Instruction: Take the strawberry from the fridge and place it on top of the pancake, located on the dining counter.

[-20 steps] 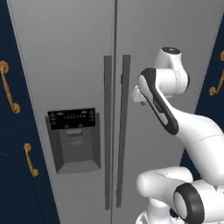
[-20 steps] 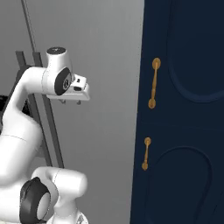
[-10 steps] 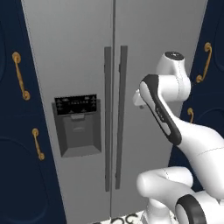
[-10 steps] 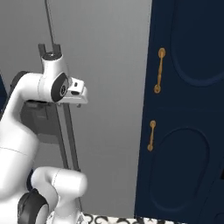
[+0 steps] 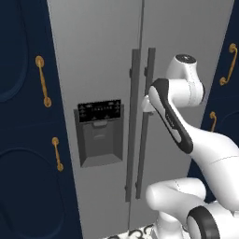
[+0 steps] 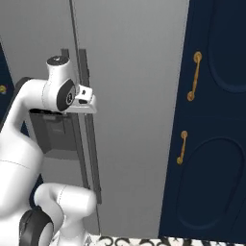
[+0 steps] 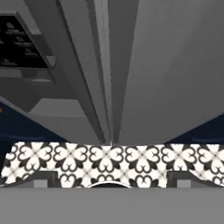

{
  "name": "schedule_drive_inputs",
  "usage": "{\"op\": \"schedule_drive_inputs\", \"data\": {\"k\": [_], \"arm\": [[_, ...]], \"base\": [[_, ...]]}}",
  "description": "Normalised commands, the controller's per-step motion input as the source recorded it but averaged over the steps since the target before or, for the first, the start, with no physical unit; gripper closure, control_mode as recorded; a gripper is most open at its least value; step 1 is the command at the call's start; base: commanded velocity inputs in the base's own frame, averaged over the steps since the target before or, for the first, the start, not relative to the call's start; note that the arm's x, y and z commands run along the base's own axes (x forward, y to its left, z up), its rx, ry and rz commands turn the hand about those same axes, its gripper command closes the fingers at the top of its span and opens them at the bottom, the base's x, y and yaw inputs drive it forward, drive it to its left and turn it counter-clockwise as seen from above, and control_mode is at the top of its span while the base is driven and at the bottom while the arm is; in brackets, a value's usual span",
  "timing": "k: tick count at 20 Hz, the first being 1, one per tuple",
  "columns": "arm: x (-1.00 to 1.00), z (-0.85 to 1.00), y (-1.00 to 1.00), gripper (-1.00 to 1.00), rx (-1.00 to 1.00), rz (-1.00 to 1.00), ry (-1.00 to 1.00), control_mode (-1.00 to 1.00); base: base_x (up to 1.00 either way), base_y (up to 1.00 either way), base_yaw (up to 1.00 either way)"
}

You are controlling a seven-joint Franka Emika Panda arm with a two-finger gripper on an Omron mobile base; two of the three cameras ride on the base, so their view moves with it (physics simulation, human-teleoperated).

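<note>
Silver-grey and shut tight, the fridge [image 5: 116,70] stands square before the robot, both doors closed, its two dark vertical bar handles [image 5: 141,121] running side by side down the middle seam. On the left door sits the black-panelled dispenser [image 5: 99,133], a dark display strip above a grey recess. Navy cabinets [image 5: 23,140] with brass handles [image 5: 43,87] flank the fridge on either side (the right base view gives the better look at the tall navy doors [image 6: 216,120] on that side).

Now the arm: it rises and bends forward, wrist up at about handle height, close in front of the right-hand bar. The hand [image 6: 86,101] sits just off the handles, not clasping either one as far as the base views tell. From the hand view, the finger tips [image 7: 43,177] stand at the far left and right of the bottom edge, spread wide with nothing between them, so the hand is open and empty. That view looks down the fridge front along the handles to a black-and-white patterned tile floor [image 7: 109,159].

Strawberry and pancake: no telling where from here, with the fridge doors closed.
</note>
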Motion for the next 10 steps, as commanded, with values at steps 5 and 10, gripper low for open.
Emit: {"op": "schedule_drive_inputs", "data": {"k": [5, 10], "arm": [[0.0, 0.0, 0.0, -1.0, 0.0, 0.0, 0.0, 1.0], [0.0, 0.0, 0.0, -1.0, 0.0, 0.0, 0.0, 1.0]], "base": [[0.0, 0.4, -0.08], [-0.13, -0.17, 0.0]]}}
